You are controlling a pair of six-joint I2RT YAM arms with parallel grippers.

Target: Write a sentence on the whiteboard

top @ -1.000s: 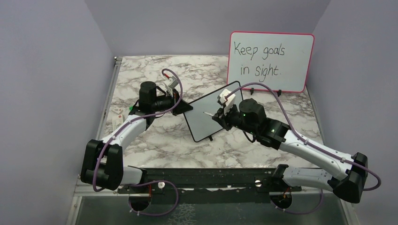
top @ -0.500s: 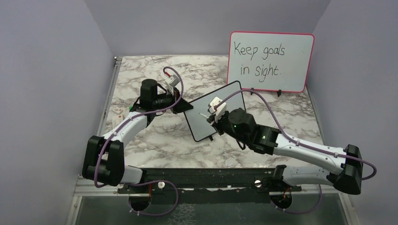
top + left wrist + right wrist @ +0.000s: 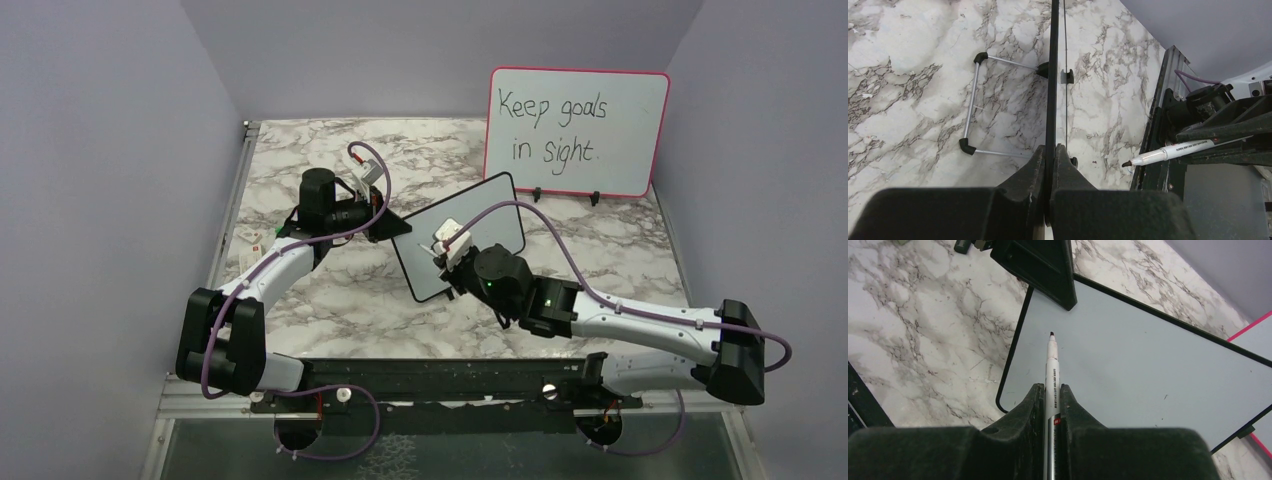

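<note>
While grey-veined marble table (image 3: 300,150) carries pink-framed white board (image 3: 640,130) at 1 o'clock, black-framed rounded white whiteboard (image 3: 1148,370) sits tilted mid-table | left gripper (image 3: 1050,150) clenched on its 9 o'clock edge | right gripper (image 3: 1052,387) over its 7 o'clock part, grasping white marker pen (image 3: 1052,360) | dark tip off the surface

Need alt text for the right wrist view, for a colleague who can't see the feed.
The right gripper is shut on a marker, cap off, its tip pointing at the blank face of the whiteboard; whether it touches cannot be told from here. The left gripper clamps the board's edge at the top of the frame, above a marble table.
</note>
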